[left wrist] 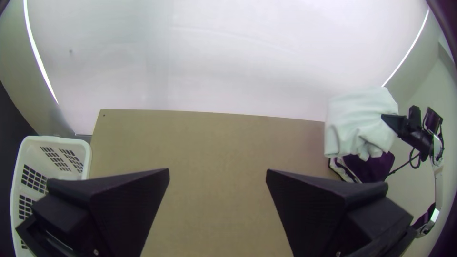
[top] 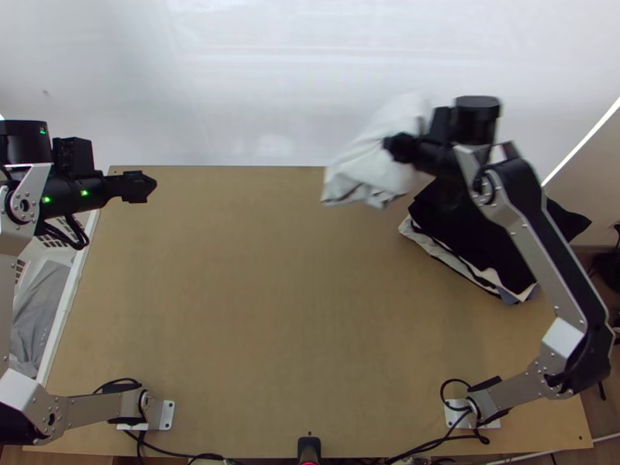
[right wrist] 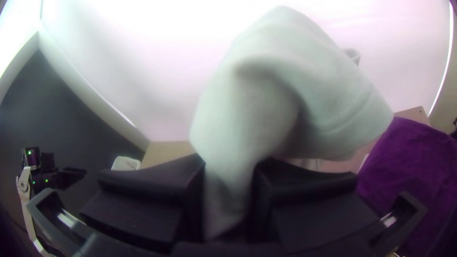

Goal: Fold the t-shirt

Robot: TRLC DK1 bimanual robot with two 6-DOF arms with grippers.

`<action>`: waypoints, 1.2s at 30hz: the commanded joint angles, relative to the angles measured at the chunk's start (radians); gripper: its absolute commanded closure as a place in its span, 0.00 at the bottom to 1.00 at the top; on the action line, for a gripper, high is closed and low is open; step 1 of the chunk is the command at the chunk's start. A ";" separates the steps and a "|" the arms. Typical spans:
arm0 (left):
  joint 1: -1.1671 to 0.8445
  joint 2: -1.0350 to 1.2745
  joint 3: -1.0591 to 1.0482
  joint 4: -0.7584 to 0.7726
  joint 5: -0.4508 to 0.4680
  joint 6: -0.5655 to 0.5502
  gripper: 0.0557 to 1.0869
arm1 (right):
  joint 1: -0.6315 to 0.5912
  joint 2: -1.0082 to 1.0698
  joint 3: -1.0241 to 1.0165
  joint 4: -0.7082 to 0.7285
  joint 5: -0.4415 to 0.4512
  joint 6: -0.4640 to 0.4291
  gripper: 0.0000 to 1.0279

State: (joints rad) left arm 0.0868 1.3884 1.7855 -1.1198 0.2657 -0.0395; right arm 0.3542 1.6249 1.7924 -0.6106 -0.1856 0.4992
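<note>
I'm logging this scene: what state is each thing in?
White cloth shirt: bunched, held up.
Right black two-fingered tool: shut on the shirt.
Left black two-fingered tool: open.
Dark-and-white cloth pile: stacked in layers.
White plastic basket: holding grey cloth.

Table open across middle and left; dark cloth pile blocks far right; basket walls left edge.

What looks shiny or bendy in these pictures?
Top view: a pale glare patch on the white backdrop; left wrist view: the far edge of the table looks bent, and some corners are dark; right wrist view: a bright strip looks curved.
</note>
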 commanded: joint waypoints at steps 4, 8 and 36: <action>-0.005 -0.002 -0.003 0.005 0.010 0.006 0.04 | -0.199 -0.057 0.021 -0.009 0.031 0.013 0.97; -0.007 -0.002 -0.003 0.006 0.024 0.003 0.04 | -0.264 -0.068 0.022 -0.025 0.029 0.010 0.97; -0.024 -0.002 -0.005 0.014 0.029 -0.005 0.04 | -0.455 -0.138 -0.157 -0.003 -0.048 -0.186 0.97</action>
State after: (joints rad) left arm 0.0624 1.3891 1.7782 -1.1053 0.2947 -0.0441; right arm -0.0654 1.4956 1.6688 -0.6182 -0.2279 0.3199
